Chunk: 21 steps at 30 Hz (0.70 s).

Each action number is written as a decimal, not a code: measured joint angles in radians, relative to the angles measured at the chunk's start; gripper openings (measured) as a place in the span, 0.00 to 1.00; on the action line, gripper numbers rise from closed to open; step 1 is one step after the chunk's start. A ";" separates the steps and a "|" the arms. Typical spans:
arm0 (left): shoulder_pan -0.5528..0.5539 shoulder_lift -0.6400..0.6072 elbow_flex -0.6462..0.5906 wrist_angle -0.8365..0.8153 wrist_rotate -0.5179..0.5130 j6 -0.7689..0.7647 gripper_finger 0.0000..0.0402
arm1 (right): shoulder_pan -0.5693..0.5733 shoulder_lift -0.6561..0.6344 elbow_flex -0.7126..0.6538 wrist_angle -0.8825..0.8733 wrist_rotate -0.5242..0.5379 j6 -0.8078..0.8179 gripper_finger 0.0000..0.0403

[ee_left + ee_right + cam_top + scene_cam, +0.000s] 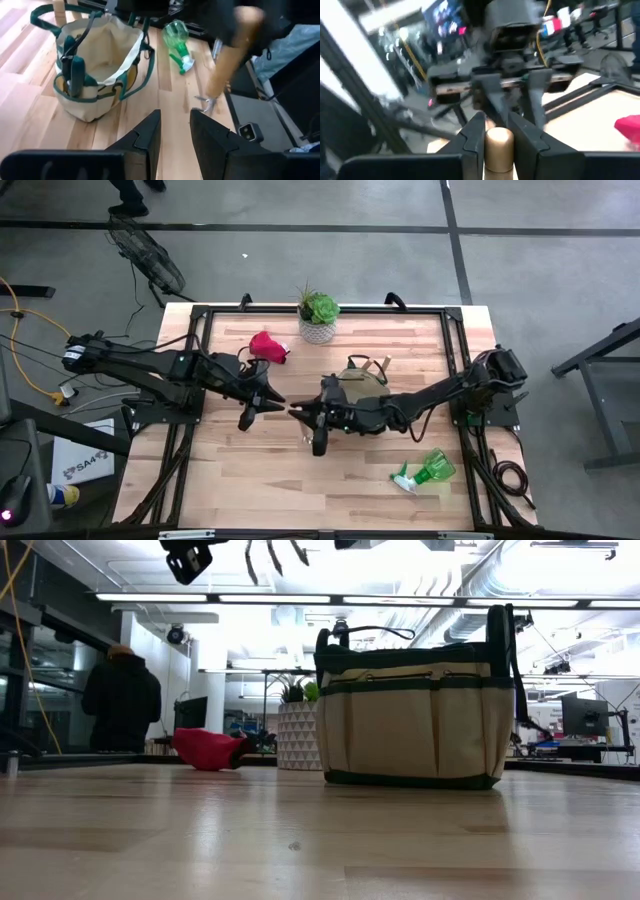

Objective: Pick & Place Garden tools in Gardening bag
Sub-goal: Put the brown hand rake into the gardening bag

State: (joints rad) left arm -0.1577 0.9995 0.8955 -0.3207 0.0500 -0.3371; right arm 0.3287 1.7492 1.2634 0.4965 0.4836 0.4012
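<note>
Tan bag [415, 720] with dark green trim, red glove [266, 346], seemingly translucent green bottle [430, 469].

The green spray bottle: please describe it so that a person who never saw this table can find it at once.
Start from the light wooden table seen from above, then go to the corner nearest the right arm's base, away from the tan fabric bag. There the green translucent plastic spray bottle lies on its side, alone; its white trigger head sets it apart from the upright green succulent.

The gardening bag [362, 377] stands mid-table, with the plant pot [317, 328] behind it to the left. The glove [267, 346] lies left of the pot, and the spray bottle [426, 470] lies near the front right corner.
</note>
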 joint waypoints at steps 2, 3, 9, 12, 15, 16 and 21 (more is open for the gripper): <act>0.000 -0.015 0.000 -0.018 0.001 0.017 0.25 | 0.009 0.000 -0.066 0.133 0.032 0.020 0.14; 0.000 -0.024 0.000 -0.031 0.001 0.023 0.25 | 0.017 0.000 -0.106 0.200 0.057 0.032 0.14; 0.000 -0.092 0.000 -0.095 -0.013 0.048 0.25 | 0.104 -0.011 -0.286 0.557 0.298 -0.052 0.14; 0.000 -0.120 0.000 -0.117 -0.015 0.050 0.25 | 0.127 -0.027 -0.308 0.583 0.344 -0.131 0.14; 0.000 -0.129 0.000 -0.117 -0.015 0.062 0.25 | 0.125 -0.032 -0.311 0.531 0.363 -0.174 0.14; 0.000 -0.131 0.000 -0.120 -0.015 0.063 0.25 | 0.122 -0.037 -0.312 0.511 0.371 -0.188 0.14; 0.000 -0.131 0.001 -0.117 -0.015 0.058 0.25 | 0.097 -0.097 -0.312 0.369 0.347 -0.220 0.14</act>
State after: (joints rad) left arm -0.1577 0.8683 0.8963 -0.4376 0.0351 -0.2789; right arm 0.4258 1.6527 0.9516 0.8656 0.8304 0.1814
